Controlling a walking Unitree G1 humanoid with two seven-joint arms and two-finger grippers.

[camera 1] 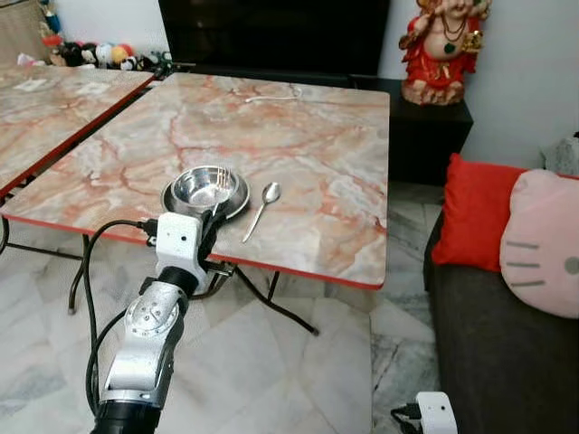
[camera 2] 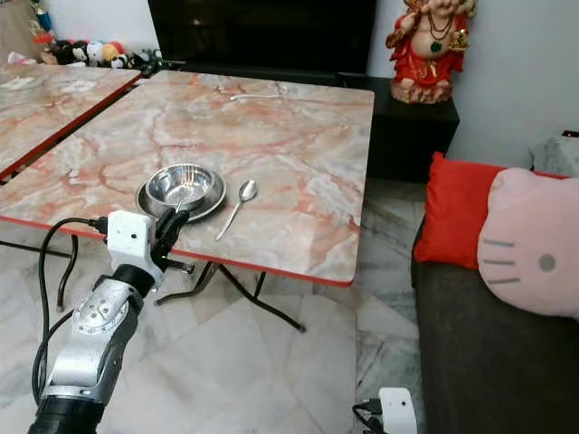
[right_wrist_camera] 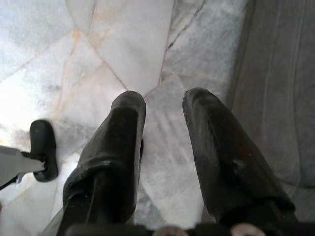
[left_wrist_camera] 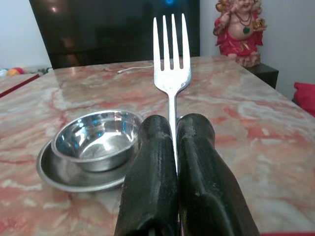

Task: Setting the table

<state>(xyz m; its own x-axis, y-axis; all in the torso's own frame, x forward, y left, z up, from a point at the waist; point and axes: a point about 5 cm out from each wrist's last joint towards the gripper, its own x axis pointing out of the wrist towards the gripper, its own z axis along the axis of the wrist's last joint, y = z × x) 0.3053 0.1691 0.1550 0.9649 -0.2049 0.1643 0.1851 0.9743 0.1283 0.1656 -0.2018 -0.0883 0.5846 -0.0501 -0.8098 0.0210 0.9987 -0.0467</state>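
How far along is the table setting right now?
Done: steel bowl sits on its steel plate on the marble table, silver spoon to its right. In hand: left gripper grips a silver fork. Left: laying the fork down. Right gripper hangs idle.

Home living room, set up for dining.
Marble-patterned folding worktop (camera 1: 298,154) with red edge; white marble floor (camera 1: 271,371); dark sofa (camera 1: 498,353) bearing red cushion (camera 1: 475,215) and pink cat-face cushion (camera 1: 543,244); red deity statue (camera 1: 443,45) on black cabinet (camera 1: 425,127); dark television (camera 1: 271,36); soft toys (camera 1: 90,54) at far wall.
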